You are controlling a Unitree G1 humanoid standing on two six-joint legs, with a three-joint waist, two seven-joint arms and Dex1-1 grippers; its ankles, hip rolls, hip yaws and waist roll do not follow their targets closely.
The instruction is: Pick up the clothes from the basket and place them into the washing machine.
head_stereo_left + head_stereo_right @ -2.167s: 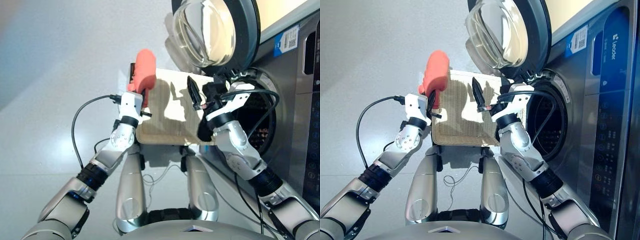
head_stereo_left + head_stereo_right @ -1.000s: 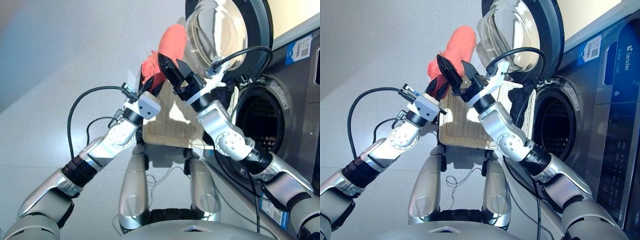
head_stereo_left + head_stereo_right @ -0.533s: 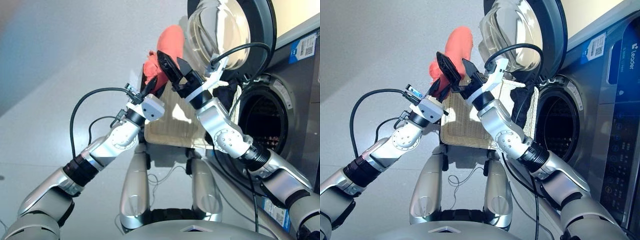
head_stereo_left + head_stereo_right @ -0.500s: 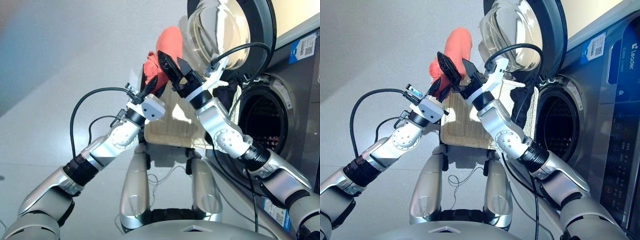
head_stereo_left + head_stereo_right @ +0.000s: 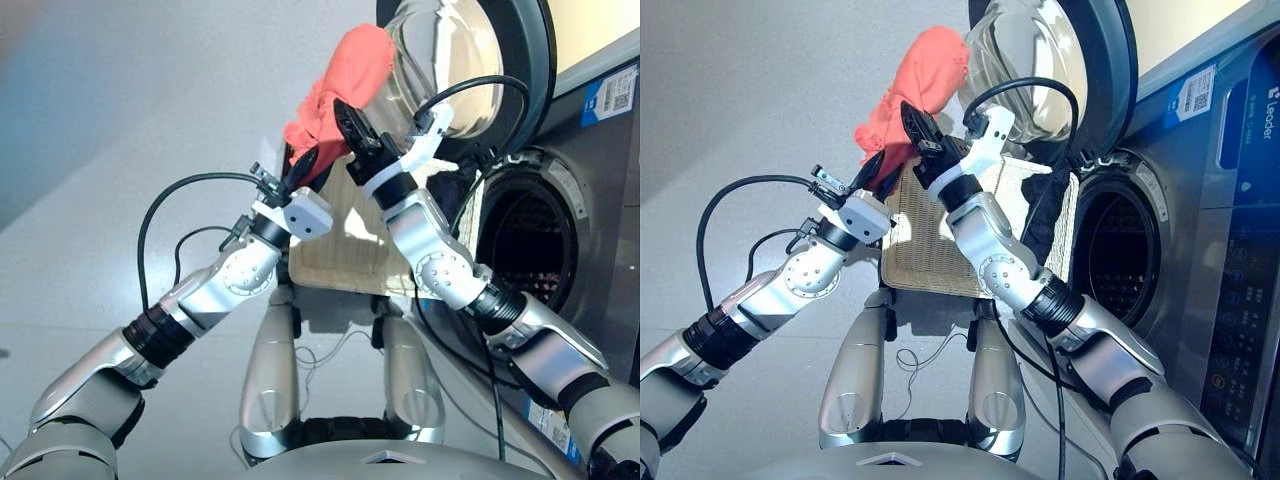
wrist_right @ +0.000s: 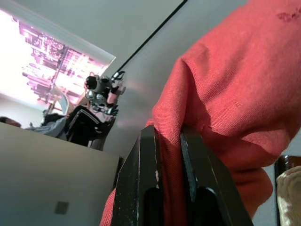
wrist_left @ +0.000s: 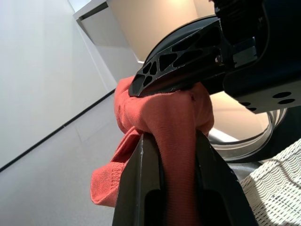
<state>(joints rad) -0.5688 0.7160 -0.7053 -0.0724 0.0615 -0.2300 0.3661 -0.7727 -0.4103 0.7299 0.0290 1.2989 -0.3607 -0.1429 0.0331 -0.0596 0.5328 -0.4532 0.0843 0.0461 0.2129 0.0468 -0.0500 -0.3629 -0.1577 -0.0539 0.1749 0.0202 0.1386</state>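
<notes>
A pale grey floor lies under the dark grey washing machine (image 5: 1200, 250), whose round glass door (image 5: 470, 60) stands open. Both grippers pinch the same coral-red cloth (image 5: 920, 85), held up high beside the door. The left gripper (image 5: 305, 165) squeezes its lower part, and the right gripper (image 5: 348, 125) squeezes it higher up. The cream wicker basket (image 5: 930, 255) sits below, with a black cloth (image 5: 1045, 215) at its edge nearest the drum hole.
</notes>
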